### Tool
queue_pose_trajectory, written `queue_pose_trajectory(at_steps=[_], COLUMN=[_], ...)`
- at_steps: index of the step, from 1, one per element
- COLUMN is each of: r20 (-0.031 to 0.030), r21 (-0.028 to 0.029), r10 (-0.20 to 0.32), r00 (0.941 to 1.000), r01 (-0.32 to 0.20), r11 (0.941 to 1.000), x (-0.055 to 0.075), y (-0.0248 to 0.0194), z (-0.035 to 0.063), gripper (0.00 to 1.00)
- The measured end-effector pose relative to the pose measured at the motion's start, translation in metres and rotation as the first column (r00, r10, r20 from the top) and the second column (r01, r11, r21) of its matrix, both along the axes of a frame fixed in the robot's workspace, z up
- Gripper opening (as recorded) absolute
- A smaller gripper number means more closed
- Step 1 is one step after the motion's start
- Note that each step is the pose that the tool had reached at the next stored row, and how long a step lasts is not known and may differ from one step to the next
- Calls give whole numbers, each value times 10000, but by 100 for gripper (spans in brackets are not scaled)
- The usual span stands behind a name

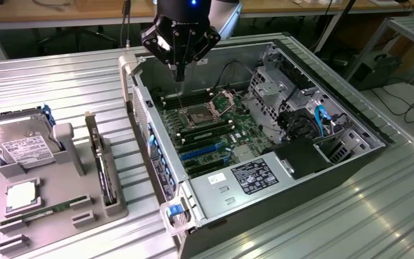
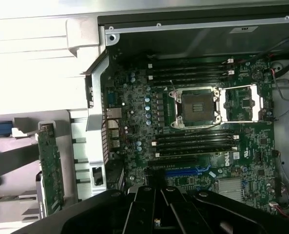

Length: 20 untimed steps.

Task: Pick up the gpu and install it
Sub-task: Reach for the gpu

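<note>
The claw (image 1: 180, 73) hangs over the far end of the open computer case (image 1: 351, 156). Its fingers are pinched together to a narrow point and grip nothing.

The graphics card (image 1: 103, 164) is well apart from it. It stands on its long edge in a slot of the grey holder (image 1: 63, 216) on the metal table (image 1: 63, 75), to the exterior view's left of the case. From out here the card is only a thin dark sliver. Its long axis runs from far to near, roughly alongside the case's side wall, with the pale bracket at the far end. A hard drive (image 1: 21, 144) stands in the same holder, further to the exterior view's left.

The wrist camera gives what I cannot get from where I stand. It shows the card's (image 2: 50, 165) green face, studded with small parts, just outside the case wall. It also looks straight down on the main board (image 2: 134, 126), where the open processor socket (image 2: 195, 107) sits between rows of black memory slots and a blue slot (image 2: 183, 171) lies close by the claw.
</note>
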State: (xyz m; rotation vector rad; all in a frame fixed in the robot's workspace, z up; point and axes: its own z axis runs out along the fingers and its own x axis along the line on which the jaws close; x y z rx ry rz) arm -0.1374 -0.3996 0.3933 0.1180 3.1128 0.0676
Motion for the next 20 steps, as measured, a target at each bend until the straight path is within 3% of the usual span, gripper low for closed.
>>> queue_pose_trajectory(at_steps=[20], r20=[-3], r21=[0], r10=[-1], r00=[10000], r01=[1], r11=[10000], x=[-154], y=[-14], z=[-2], gripper=[11])
